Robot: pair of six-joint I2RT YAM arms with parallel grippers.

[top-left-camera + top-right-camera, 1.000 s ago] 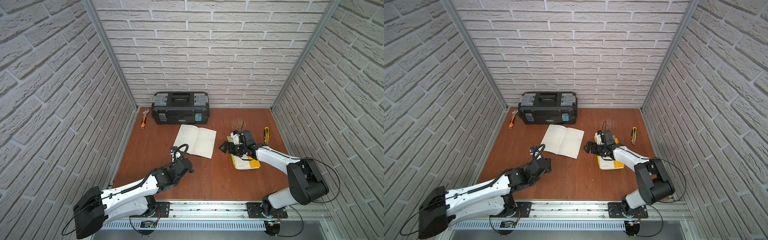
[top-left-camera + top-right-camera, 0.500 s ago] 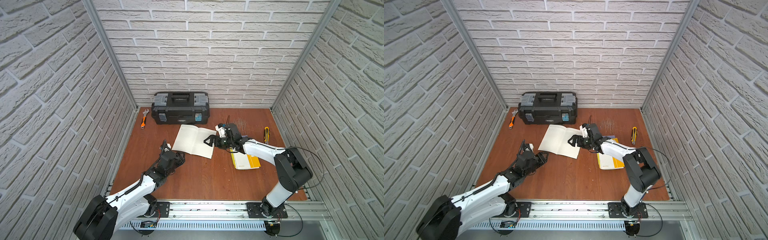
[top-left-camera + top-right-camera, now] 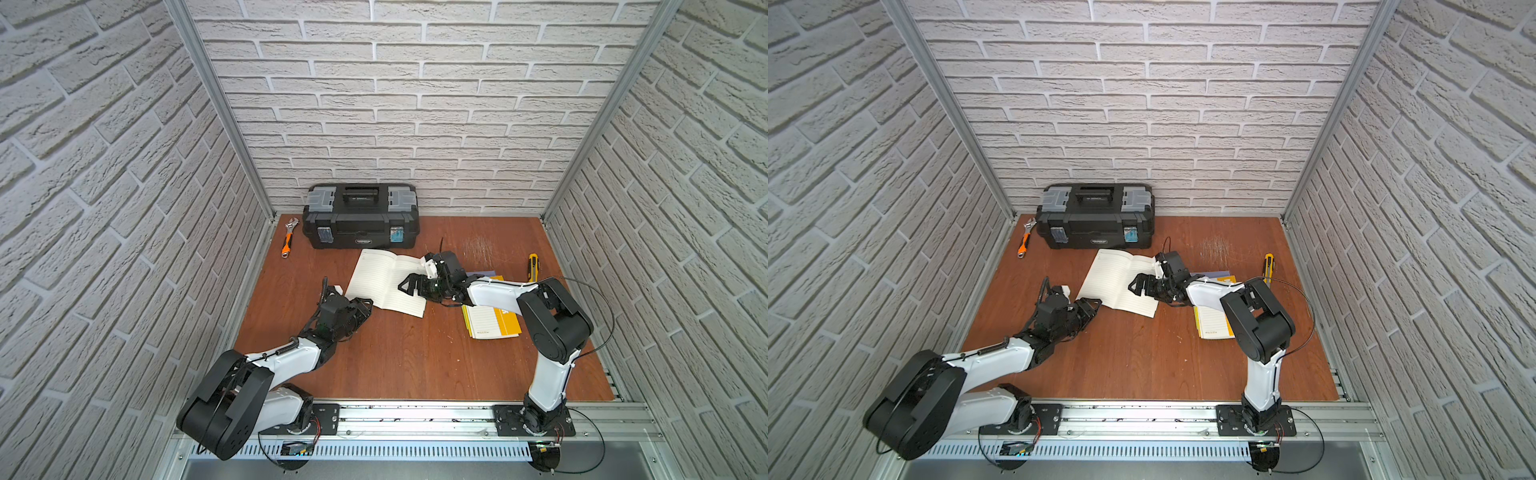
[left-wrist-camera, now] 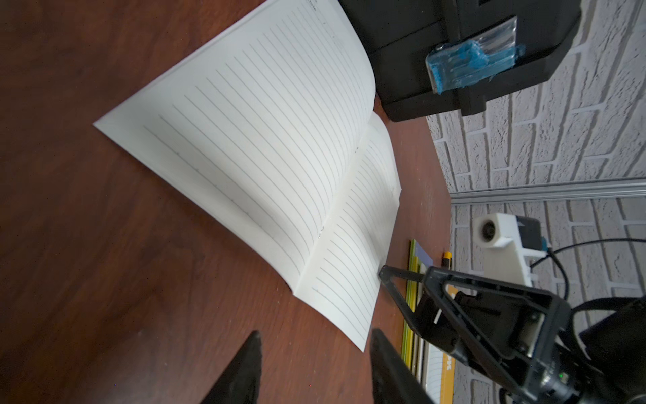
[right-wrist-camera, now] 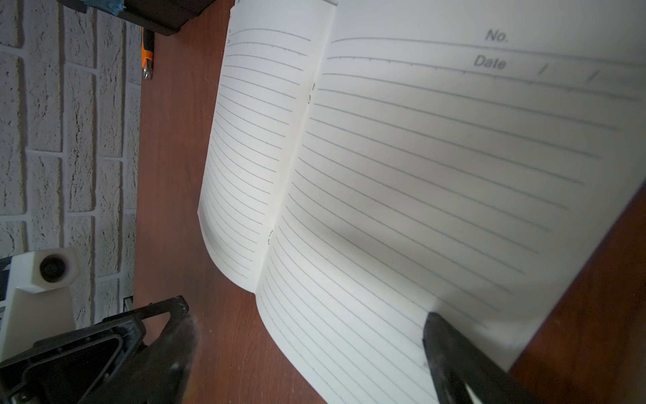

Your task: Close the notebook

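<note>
The notebook [image 3: 384,280] lies open on the wooden table, lined pages up, in both top views [image 3: 1119,276]. My left gripper [image 3: 368,305] is low at the near edge of its left page. In the left wrist view this gripper [image 4: 314,349] is open over bare wood, and the notebook [image 4: 265,154] has a corner just beside one finger. My right gripper [image 3: 409,284] hovers over the right page, open wide. In the right wrist view the right gripper [image 5: 311,321] has one fingertip [image 5: 435,320] over the page [image 5: 402,175] and the other over wood.
A black toolbox [image 3: 360,216] stands against the back wall just behind the notebook. An orange-handled wrench [image 3: 288,239] lies at the back left and a yellow utility knife [image 3: 532,266] at the right. Yellow booklets [image 3: 492,322] lie under my right forearm.
My right gripper moved left from the yellow booklets onto the notebook's right page. My left arm moved a little and sank lower by the notebook's near edge, and its jaws opened somewhat.
</note>
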